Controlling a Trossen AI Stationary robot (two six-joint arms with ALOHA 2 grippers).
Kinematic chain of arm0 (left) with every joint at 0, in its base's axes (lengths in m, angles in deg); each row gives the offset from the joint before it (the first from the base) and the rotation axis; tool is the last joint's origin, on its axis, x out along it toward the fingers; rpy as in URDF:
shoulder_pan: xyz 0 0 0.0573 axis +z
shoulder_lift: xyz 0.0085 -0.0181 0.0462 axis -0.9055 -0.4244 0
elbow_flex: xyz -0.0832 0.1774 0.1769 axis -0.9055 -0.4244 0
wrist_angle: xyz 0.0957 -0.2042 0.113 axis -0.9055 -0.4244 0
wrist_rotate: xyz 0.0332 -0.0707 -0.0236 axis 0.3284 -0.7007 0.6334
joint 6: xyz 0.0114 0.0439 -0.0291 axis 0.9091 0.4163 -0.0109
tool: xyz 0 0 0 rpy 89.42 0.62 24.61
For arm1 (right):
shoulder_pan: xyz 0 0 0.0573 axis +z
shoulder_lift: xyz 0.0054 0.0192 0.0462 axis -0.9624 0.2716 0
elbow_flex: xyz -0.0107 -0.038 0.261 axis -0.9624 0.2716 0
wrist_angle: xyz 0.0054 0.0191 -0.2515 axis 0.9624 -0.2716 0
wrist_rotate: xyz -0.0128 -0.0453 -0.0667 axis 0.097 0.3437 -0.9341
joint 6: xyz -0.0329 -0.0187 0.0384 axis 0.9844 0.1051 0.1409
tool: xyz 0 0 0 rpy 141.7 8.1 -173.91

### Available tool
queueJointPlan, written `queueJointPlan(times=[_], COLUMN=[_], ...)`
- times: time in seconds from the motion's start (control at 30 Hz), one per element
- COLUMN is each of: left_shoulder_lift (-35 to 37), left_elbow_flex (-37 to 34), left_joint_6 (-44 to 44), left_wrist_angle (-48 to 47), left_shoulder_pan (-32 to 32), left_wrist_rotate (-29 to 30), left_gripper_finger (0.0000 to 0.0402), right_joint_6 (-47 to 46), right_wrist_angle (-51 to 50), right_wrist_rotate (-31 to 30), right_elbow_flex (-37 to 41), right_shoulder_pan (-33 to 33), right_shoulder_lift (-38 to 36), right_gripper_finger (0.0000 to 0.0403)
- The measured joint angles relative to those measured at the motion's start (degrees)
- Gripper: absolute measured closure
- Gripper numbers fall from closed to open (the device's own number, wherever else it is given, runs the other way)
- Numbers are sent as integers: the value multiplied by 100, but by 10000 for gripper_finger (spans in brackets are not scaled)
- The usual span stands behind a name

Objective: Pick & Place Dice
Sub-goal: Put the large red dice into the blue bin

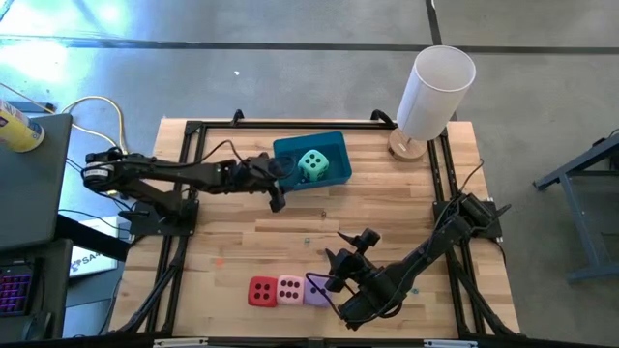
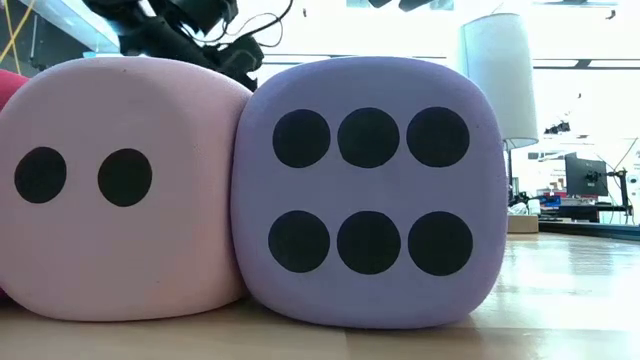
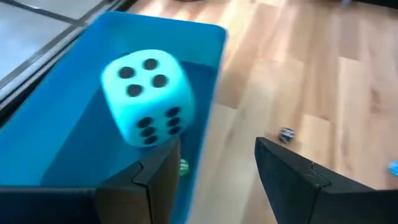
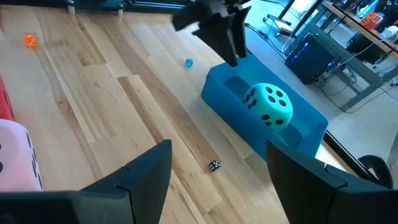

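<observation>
A teal-green die [image 1: 311,165] lies inside the blue bin [image 1: 334,145] at the table's far middle; it is also in the left wrist view [image 3: 148,96]. My left gripper [image 3: 217,168] is open and holds nothing, just beside the bin's left end [image 1: 279,186]. The red die [image 1: 262,290], pink die [image 1: 289,289] and purple die [image 1: 317,288] sit in a row, side against side, at the near edge. My right gripper [image 4: 217,180] hovers open and holding nothing just right of the purple die [image 1: 343,256], pointing toward the bin.
A white cylinder [image 1: 435,87] on a wooden base stands at the far right corner. Tiny bits lie on the wood: an orange one [image 4: 29,40], a blue one [image 4: 188,62] and a dark one [image 4: 214,165]. Black frame rails [image 1: 193,174] run along the table's sides.
</observation>
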Motion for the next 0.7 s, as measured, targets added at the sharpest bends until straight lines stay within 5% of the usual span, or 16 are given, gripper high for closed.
queueJointPlan(times=[0.27, 0.53, 0.7], left_shoulder_lift=[372, 635, 636], left_elbow_flex=[-1, 0, -1], left_joint_6=[-1446, -591, 172], left_wrist_angle=[-191, -297, -280], left_shoulder_pan=[-943, -1703, -2001], left_wrist_rotate=[-1093, -1339, -708], left_gripper_finger=[200, 200, 200], right_joint_6=[29, 31, 58], right_wrist_angle=[2, 2, 2], right_wrist_rotate=[5, 59, 52], right_elbow_flex=[0, 0, 0], right_shoulder_pan=[0, 0, 0], right_shoulder_lift=[0, 0, 0], right_gripper_finger=[154, 154, 154])
